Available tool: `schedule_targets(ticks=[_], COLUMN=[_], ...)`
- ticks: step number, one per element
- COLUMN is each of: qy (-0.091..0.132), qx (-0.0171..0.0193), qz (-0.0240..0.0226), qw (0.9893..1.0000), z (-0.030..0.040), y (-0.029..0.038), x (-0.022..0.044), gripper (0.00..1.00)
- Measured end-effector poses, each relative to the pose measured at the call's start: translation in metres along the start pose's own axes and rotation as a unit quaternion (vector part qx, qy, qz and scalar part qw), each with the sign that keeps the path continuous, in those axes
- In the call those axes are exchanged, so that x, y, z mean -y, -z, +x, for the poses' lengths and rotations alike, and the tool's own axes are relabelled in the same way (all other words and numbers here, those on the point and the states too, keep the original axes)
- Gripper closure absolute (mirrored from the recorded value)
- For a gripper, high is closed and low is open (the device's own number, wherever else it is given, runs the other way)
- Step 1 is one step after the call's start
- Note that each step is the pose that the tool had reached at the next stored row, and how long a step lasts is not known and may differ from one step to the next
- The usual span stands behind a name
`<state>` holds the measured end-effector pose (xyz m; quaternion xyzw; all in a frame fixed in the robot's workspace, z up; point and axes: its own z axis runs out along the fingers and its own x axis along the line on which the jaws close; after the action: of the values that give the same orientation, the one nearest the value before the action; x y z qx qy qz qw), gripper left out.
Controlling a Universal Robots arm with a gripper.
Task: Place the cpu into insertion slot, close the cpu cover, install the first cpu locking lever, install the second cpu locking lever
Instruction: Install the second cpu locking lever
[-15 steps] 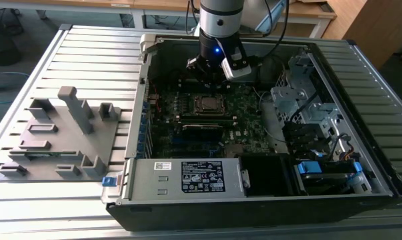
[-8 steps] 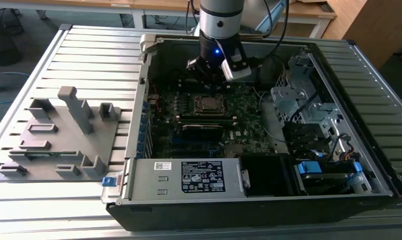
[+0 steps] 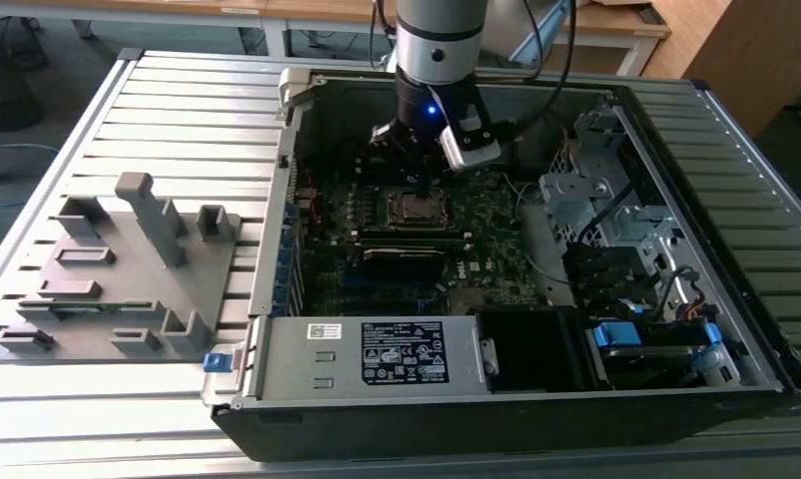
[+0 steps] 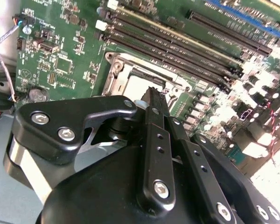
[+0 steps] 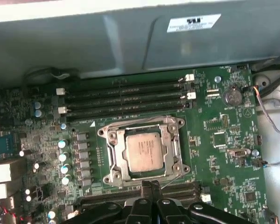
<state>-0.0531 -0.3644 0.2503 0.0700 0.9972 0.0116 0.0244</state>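
Observation:
The cpu (image 5: 142, 151) lies flat in the insertion slot (image 3: 414, 208) on the green motherboard, its dull silver face up. The silvery cpu cover (image 5: 113, 156) lies down around it as a frame, the chip showing through its cut-out. A thin wire locking lever (image 5: 135, 122) runs along the cover's edge by the memory slots; another (image 5: 171, 179) slants off the corner nearest my fingers. My gripper (image 5: 150, 185) hangs just beside the socket's edge, fingers shut with nothing seen between them. In the second wrist view the gripper (image 4: 151, 92) partly hides the cpu (image 4: 139, 86).
Long black memory slots (image 5: 126, 100) run beside the socket. The open case's metal wall (image 5: 130, 42) rises past them. A power supply (image 3: 373, 354) fills the case's near end and a drive cage (image 3: 600, 210) its right in the exterior view. A grey fixture (image 3: 121, 269) stands outside.

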Motion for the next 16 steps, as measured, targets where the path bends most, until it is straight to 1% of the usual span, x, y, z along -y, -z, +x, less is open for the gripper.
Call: schedule_targets(ticks=[3,10,16], qy=[0.001,0.017,0.021], qx=[0.0,-0.0005,-0.0006], qz=[-0.0002,-0.0009,-0.001], qw=[1.0,0.9998,0.9998], z=[0.0,0.0006,0.0042], y=[-0.0011,-0.0055,-0.0079], x=[0.0044,0.0071,0.0111], gripper=[0.9,0.9,0.9])
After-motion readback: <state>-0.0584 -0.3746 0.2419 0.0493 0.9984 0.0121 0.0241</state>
